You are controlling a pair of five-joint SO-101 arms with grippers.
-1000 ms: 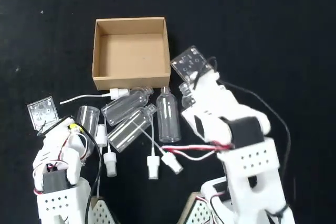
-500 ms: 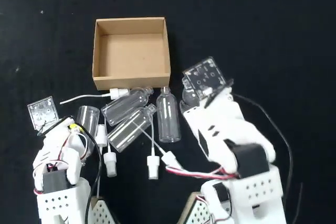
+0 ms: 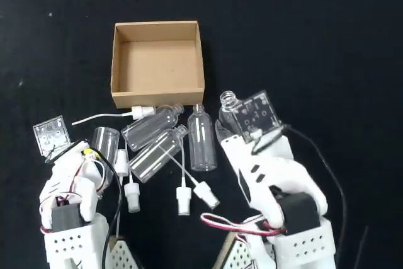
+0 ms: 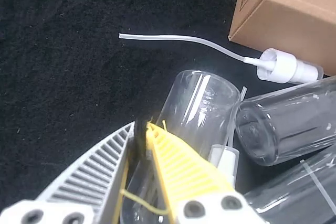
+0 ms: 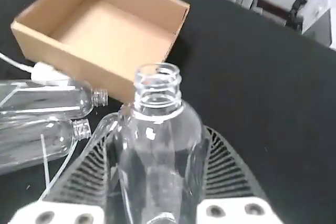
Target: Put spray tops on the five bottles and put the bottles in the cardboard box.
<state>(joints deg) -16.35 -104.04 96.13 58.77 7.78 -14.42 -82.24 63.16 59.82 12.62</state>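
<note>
Clear bottle (image 5: pixel 157 111), base cut off, clamped in right pincer (image 5: pixel 159 140)

The desk (image 3: pixel 327 42) wears a black matt cloth, faintly napped and flecked with pale lint. Toward its eleven o'clock, the cardboard box (image 3: pixel 157 98) is plain brown paperboard, matt, with raw cut edges. The upright bottle (image 5: pixel 157 90) in the right gripper (image 5: pixel 160 129) is clear glossy plastic with a threaded neck, as are the lying bottles (image 3: pixel 201 140). The spray tops (image 4: pixel 286 66) are smooth white plastic with thin translucent tubes. Both grippers are ribbed matt plastic: the right one dark grey, the left gripper (image 4: pixel 140 127) pale grey and yellow.
</note>
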